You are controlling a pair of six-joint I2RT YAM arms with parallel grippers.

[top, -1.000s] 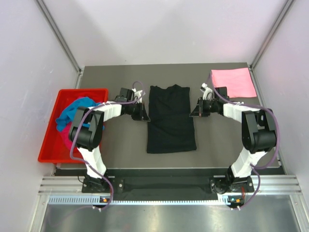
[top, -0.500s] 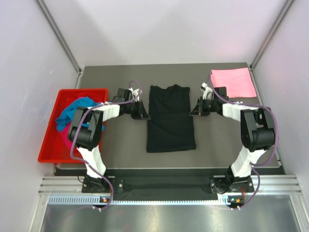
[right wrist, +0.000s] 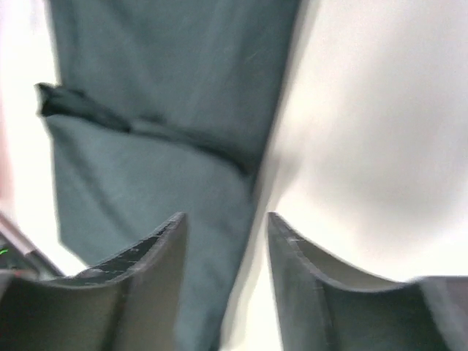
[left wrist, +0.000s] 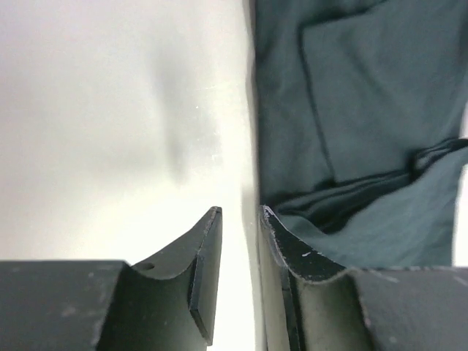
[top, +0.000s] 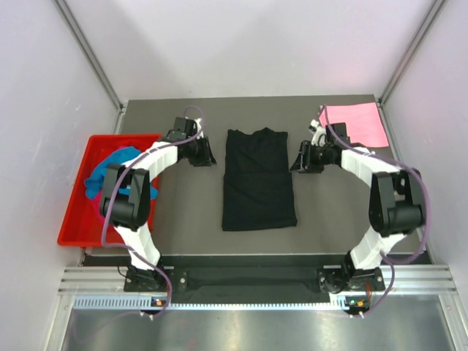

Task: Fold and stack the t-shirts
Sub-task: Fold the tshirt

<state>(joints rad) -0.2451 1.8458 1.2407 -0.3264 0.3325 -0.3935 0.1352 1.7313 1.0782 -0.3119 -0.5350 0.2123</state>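
The black t-shirt point(top: 259, 179) lies flat in the middle of the table as a long rectangle, sleeves folded in. In the left wrist view its cloth point(left wrist: 365, 110) sits just right of my left gripper point(left wrist: 240, 212), whose jaws stand slightly apart over bare table. My left gripper point(top: 210, 156) is off the shirt's left edge. My right gripper point(top: 295, 164) is at the shirt's right edge, open, with the cloth's edge point(right wrist: 168, 110) lying under the gap point(right wrist: 227, 219). A folded pink t-shirt point(top: 358, 124) lies at the back right. The turquoise t-shirt point(top: 110, 167) is bunched over a magenta one point(top: 93, 208).
The red tray point(top: 77, 230) with the bunched shirts stands at the table's left edge. Pale walls close in the back and both sides. The right arm's forearm point(top: 358, 161) reaches across just in front of the pink shirt.
Both grippers have opened and let go of the black shirt's sides. The left gripper has drawn back to the left and farther away; the right has shifted only slightly.
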